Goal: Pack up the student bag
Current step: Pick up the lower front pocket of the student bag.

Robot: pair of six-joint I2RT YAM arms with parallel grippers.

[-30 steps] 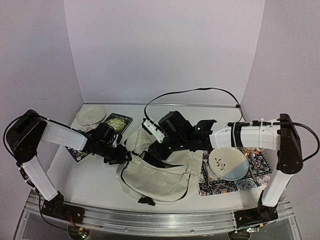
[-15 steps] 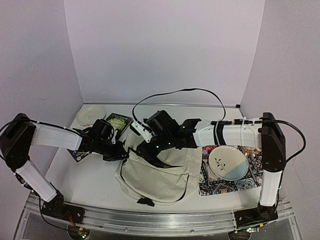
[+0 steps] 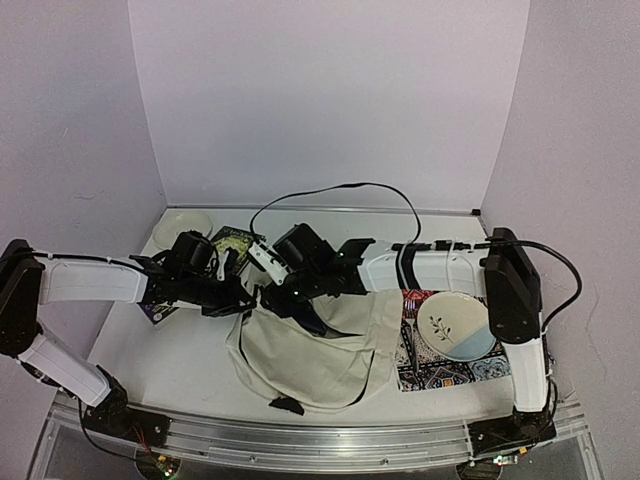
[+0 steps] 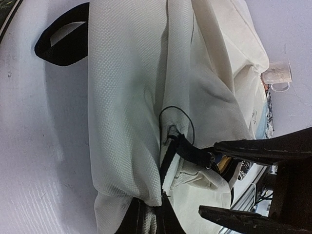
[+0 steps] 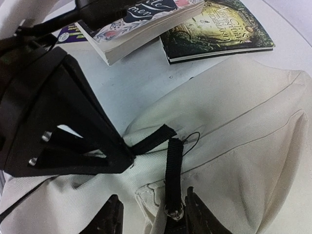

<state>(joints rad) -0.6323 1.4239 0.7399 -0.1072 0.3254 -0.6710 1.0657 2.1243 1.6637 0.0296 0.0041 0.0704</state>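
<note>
The cream student bag (image 3: 310, 355) lies slumped on the table in front of both arms. My left gripper (image 4: 148, 220) is shut on a fold of the bag's fabric at its upper left edge (image 3: 243, 300). My right gripper (image 5: 153, 219) hovers over the bag's top, jaws apart on either side of the black zipper pull strap (image 5: 173, 165). The strap lies closer to the right finger, and the left finger stays clear of it. In the left wrist view the same strap (image 4: 192, 152) runs toward the right gripper's dark fingers (image 4: 263, 146).
Three books (image 5: 141, 19) (image 5: 219, 27) lie just behind the bag; one (image 3: 235, 243) shows from above. A white plate (image 3: 182, 228) sits at the back left. A patterned mat (image 3: 455, 372) with a plate (image 3: 455, 325) lies at the right, with a mug (image 4: 278, 75) nearby.
Both arms have reached further left. The left gripper has shut on the bag's fabric. The right gripper's jaws have narrowed around the zipper pull. The bag has shifted slightly left.
</note>
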